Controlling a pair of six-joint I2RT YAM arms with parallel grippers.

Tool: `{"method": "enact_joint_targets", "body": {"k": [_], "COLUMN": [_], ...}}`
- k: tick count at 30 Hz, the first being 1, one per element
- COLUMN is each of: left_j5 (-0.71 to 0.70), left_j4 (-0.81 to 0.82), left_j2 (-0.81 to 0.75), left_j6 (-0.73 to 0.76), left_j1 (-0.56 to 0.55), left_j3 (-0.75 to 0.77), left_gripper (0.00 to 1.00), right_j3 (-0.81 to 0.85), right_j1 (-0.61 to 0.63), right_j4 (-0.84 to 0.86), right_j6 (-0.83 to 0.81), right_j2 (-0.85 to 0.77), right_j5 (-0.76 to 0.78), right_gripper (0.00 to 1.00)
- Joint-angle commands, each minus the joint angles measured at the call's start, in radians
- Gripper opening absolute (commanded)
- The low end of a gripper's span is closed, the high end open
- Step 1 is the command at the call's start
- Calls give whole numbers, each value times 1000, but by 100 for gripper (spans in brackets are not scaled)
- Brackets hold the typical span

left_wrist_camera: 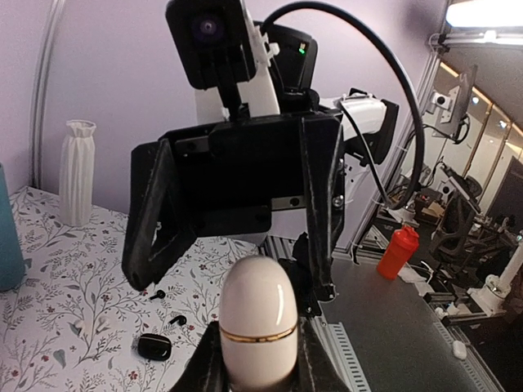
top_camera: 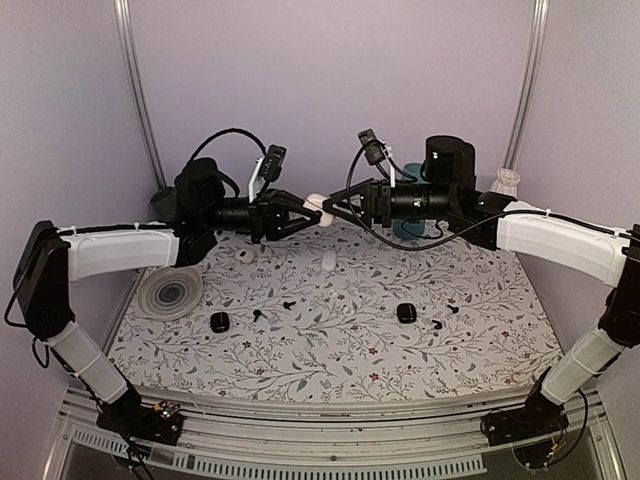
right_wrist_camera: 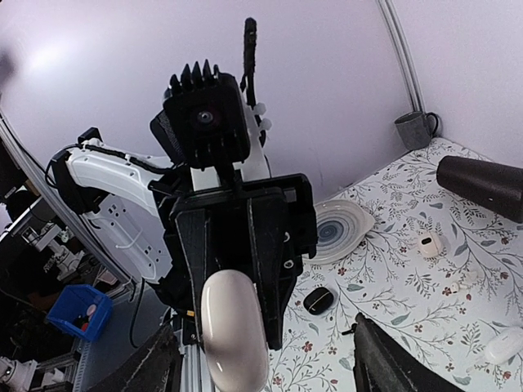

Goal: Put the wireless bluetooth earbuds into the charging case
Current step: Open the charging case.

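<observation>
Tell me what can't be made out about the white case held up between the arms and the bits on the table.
- white case: shut in all three views, so its inside is hidden.
- left gripper: fingertips partly hidden by the white case in the left wrist view.
- black earbuds: too small in the top view to tell one from another.

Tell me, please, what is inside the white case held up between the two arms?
Nothing inside shows: the white case is closed along its gold seam and clamped in the left gripper, so its contents are hidden.
</observation>
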Motion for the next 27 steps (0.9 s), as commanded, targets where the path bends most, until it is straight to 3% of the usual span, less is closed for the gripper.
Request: {"method": "enact_joint_targets", "body": {"k": [1,15,27], "left_j5": [25,37,75], "left_j4": [-22,-16,-25], "left_j2": [-25,-26,-35], "left_j6": [51,22,33], "left_j1": [-6,-11,-29], "left_j3": [11,32,40], "left_gripper": [0,0,0], "right_j3": [-11,2,-2], "right_j1": [0,2,-11], "right_j4": [32,-42,-70], "right_j6": [-3,-65,-53], "right_j2": [-33,-31,-45], "right_j5": [43,28,163], "right_gripper": [72,79,81]}}
